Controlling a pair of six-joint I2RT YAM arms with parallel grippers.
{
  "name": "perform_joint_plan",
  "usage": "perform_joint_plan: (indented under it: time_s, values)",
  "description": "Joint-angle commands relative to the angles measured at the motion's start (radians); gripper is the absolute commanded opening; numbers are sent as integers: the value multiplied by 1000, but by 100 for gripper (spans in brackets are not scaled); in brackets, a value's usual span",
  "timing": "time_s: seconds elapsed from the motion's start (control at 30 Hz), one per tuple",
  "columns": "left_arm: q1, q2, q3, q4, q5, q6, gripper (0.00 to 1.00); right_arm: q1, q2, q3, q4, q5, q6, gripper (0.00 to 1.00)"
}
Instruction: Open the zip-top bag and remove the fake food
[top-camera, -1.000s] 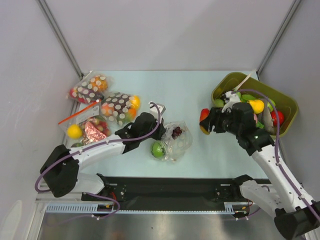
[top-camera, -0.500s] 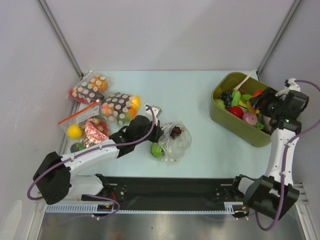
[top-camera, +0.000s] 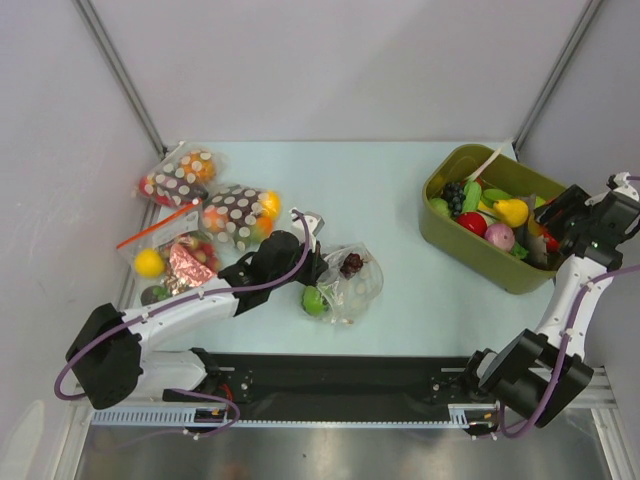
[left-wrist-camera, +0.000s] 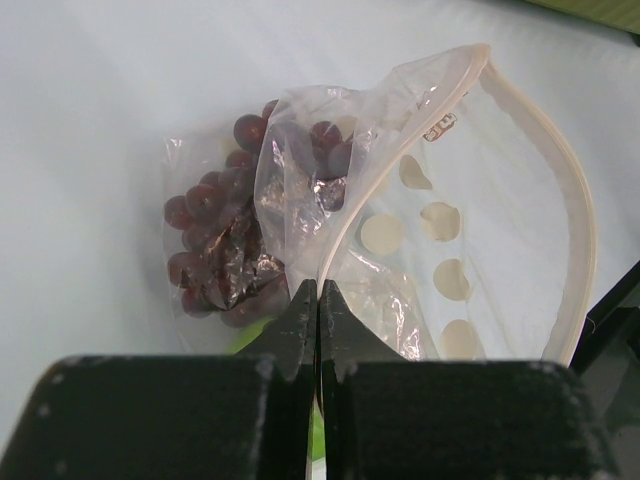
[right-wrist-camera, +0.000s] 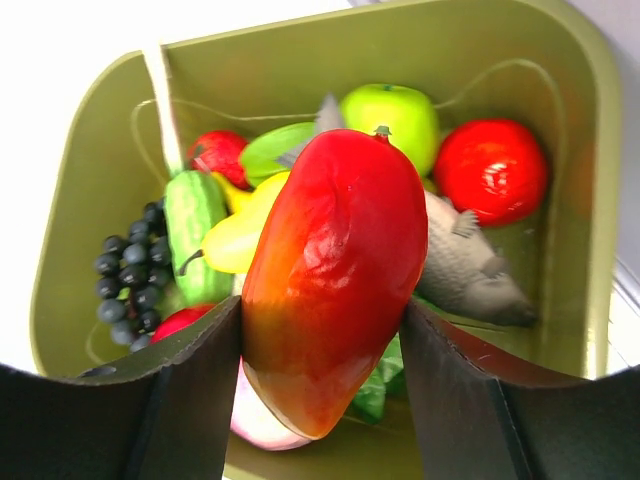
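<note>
Meanwhile, the left arm is reaching low, its left gripper (left-wrist-camera: 318, 292) pinching, jaws pressed together, the rim of the clear, crinkly, white-dotted zip-top bag (left-wrist-camera: 440, 200) lying mid-table, a dark purple grape bunch (left-wrist-camera: 215, 250) inside, a green round fruit (top-camera: 314, 300) at its left end. The right gripper (right-wrist-camera: 320, 330) is clamping a red-orange plastic mango (right-wrist-camera: 330, 250) above the olive-green bin (right-wrist-camera: 110, 150) on the pale tabletop (top-camera: 380, 190), grey walls (top-camera: 300, 70) surrounding. Compared with half a second ago, it is sitting further right.

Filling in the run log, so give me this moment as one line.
left gripper: shut on zip-top bag rim | right gripper: shut on orange-red fruit at olive bin | in bag: purple grapes
</note>
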Motion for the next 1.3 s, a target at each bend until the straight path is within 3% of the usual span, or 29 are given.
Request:
perform_joint_plan:
  time_s: [0.0,0.03,0.07,0.1,0.2,0.23,0.33,0.53,0.63,0.7,0.8,1.0,1.13,1.27]
  values:
    - [1,-29,4,5,14,-1,0,-6,11,3,29,71,-15,48]
    - [1,-29,5,4,14,1,0,-6,15,2,29,67,-14,52]
    - [1,-30,7,4,14,1,0,-6,17,2,32,64,-12,68]
    - [1,-31,7,4,14,2,0,-6,19,2,32,62,-12,71]
    - [1,-32,10,4,14,5,0,-7,14,-2,32,76,-14,76]
    - [1,-34,10,4,12,7,0,-6,11,-2,32,82,-14,84]
    - [1,-41,10,-24,11,8,0,-6,6,2,29,79,-15,85]
    - [1,-61,5,-26,11,8,0,54,-102,-5,41,42,-7,77]
    - [1,-61,8,-16,14,8,0,244,-170,9,26,51,-24,74]
    - [1,-57,11,-16,14,8,0,419,-184,21,-5,63,-37,65]
    - [1,-58,14,-18,14,7,0,609,-205,8,-17,-39,-27,52]
    - [1,-50,17,-18,14,7,0,953,-202,-60,3,-145,-26,39]
    - [1,-41,17,-10,43,-1,0,1190,-147,-107,19,-111,-21,31]
    - [1,-41,19,-7,52,-4,0,1362,-69,-118,38,10,-29,30]
